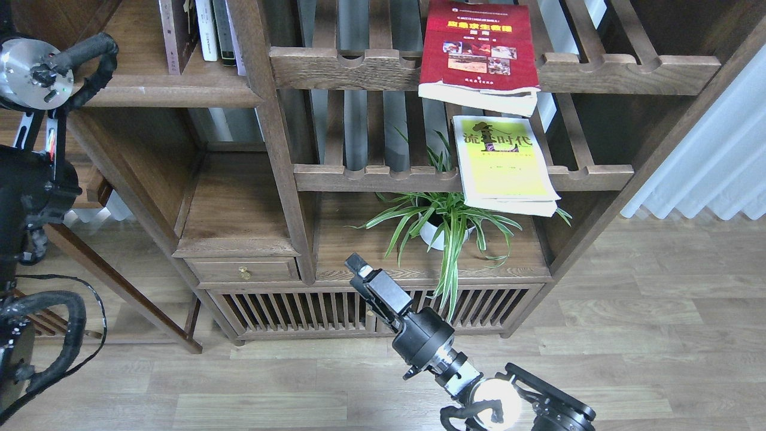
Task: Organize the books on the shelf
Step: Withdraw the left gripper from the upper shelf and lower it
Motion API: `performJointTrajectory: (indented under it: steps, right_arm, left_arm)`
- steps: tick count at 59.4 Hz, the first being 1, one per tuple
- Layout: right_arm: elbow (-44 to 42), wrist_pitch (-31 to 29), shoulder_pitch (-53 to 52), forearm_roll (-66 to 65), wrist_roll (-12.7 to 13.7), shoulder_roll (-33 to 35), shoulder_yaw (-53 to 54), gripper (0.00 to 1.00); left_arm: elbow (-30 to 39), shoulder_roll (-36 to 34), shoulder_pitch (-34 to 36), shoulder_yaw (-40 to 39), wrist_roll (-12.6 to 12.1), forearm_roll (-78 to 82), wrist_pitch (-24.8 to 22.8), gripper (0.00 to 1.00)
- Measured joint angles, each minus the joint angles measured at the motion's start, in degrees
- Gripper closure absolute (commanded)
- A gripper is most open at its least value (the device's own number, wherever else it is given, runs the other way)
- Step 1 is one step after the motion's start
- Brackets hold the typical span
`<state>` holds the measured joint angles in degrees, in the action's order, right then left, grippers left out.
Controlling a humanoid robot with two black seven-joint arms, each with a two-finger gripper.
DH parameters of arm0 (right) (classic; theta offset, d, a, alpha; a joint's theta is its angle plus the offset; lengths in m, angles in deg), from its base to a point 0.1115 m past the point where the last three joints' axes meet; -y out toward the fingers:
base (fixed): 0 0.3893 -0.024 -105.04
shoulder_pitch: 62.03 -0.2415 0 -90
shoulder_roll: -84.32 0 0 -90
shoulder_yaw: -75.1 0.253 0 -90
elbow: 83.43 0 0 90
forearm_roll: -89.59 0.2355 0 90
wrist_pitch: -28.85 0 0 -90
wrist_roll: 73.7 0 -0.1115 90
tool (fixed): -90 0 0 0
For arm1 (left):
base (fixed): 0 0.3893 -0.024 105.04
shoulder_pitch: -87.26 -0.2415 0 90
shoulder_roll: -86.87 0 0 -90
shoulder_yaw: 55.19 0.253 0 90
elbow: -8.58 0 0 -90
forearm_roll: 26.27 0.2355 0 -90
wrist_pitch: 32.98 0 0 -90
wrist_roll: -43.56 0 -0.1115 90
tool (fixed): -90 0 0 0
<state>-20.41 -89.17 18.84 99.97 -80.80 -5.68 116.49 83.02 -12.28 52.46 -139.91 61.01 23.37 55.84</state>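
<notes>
A red book (479, 51) with a yellow title lies flat on the upper slatted rack, its lower edge overhanging the front rail. Below it a yellow-green and white book (505, 161) lies flat on the lower slatted rack, also overhanging. A dark maroon book (172, 33) stands upright on the solid wooden shelf (173, 96) at the upper left. My right gripper (359, 264) points up-left in front of the low cabinet, far below the books and holding nothing; its fingers cannot be told apart. Of my left arm only a silver joint (30, 72), black segments and cables show.
Slim white and dark volumes (215, 30) stand to the right of the maroon book. A potted spider plant (440, 224) sits on the cabinet top under the yellow-green book. A small drawer (242, 270) and slatted cabinet doors (287, 311) lie below. White curtain (712, 161) at right.
</notes>
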Motion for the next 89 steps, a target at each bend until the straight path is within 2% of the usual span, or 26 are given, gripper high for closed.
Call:
performJointTrajectory:
  steps: [5, 8, 9, 12, 19, 24, 25, 34, 47, 50, 69, 89]
  right_arm:
    - [0.0, 0.0, -0.4, 0.0, 0.0, 0.0, 0.9, 0.02]
    - [0.0, 0.0, -0.5, 0.0, 0.0, 0.0, 1.7, 0.02]
    - [0.0, 0.0, -0.5, 0.0, 0.0, 0.0, 2.0, 0.02]
    - [0.0, 0.0, -0.5, 0.0, 0.0, 0.0, 2.7, 0.02]
    - [0.0, 0.0, -0.8, 0.0, 0.0, 0.0, 4.8, 0.02]
    - [0.0, 0.0, -1.2, 0.1, 0.0, 0.0, 6.4, 0.02]
    - [-0.3, 0.0, -1.5, 0.3, 0.0, 0.0, 7.4, 0.02]
    - [-1.3, 0.0, -1.8, 0.7, -0.1, 0.0, 8.9, 0.02]
    - [-3.5, 0.0, -2.2, 1.0, -0.4, 0.0, 9.8, 0.02]
    - [-3.9, 0.0, -2.2, 1.0, -0.5, 0.0, 10.3, 0.02]
    - [-8.3, 0.0, -2.1, 1.0, -0.6, 0.0, 14.7, 0.02]
    - [-10.9, 0.0, -2.2, 2.1, -0.5, 0.0, 23.7, 0.02]
  left_arm:
    - [1.2, 0.6, -0.7, 0.0, 0.3, -2.3, -0.2, 0.26]
    - [2.5, 1.9, -1.6, 0.0, 0.4, -4.4, -0.4, 0.2]
    - [2.9, 2.6, -2.0, 0.0, 0.5, -5.2, -0.5, 0.15]
    - [3.9, 5.0, -3.2, 0.1, 0.5, -7.3, -0.8, 0.11]
    - [4.7, 8.6, -4.7, 0.1, 0.5, -10.2, -3.7, 0.11]
    - [4.7, 9.0, -5.1, 0.2, 0.5, -11.7, -7.1, 0.11]
    - [4.7, 9.1, -5.7, 0.6, 0.5, -13.8, -9.3, 0.11]
    - [4.7, 9.1, -7.4, 1.0, 0.4, -19.5, -13.2, 0.14]
    - [4.7, 9.2, -13.5, 4.5, -0.6, -27.0, -24.6, 0.17]
    - [4.6, 9.2, -14.4, 5.9, -0.6, -27.5, -25.8, 0.16]
    - [4.5, 9.2, -17.8, 15.9, -0.4, -32.6, -26.8, 0.13]
    - [3.6, 9.1, -27.0, 24.5, -0.6, -34.2, -26.8, 0.11]
